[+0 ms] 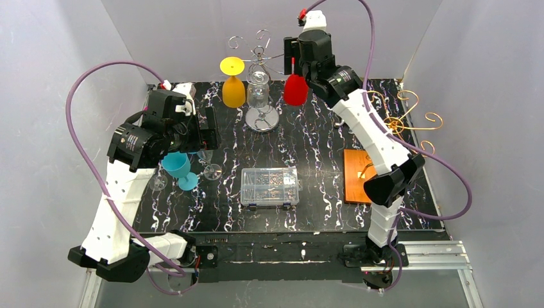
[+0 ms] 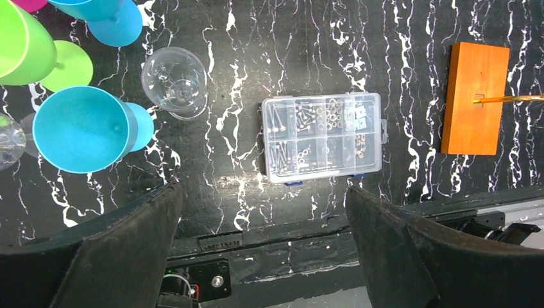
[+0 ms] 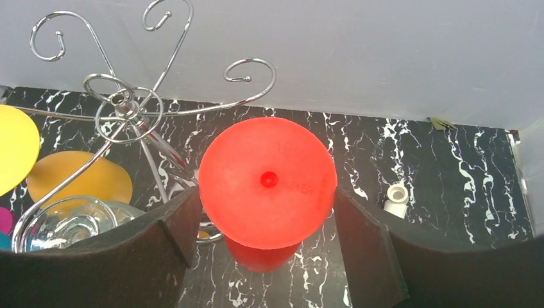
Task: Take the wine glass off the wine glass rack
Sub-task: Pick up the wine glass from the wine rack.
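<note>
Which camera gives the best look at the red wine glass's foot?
Right wrist: the red wine glass sits close, its round foot face-on inside the right claw. Top external shows it small, upside down, side-on. Left wrist misses it.

The left arm (image 1: 119,192) and right arm (image 1: 375,138) are built from white shells and black joint housings. A purple cable (image 1: 115,63) is looped along each. Black padded fingers (image 2: 109,256) are fitted at each wrist.
</note>
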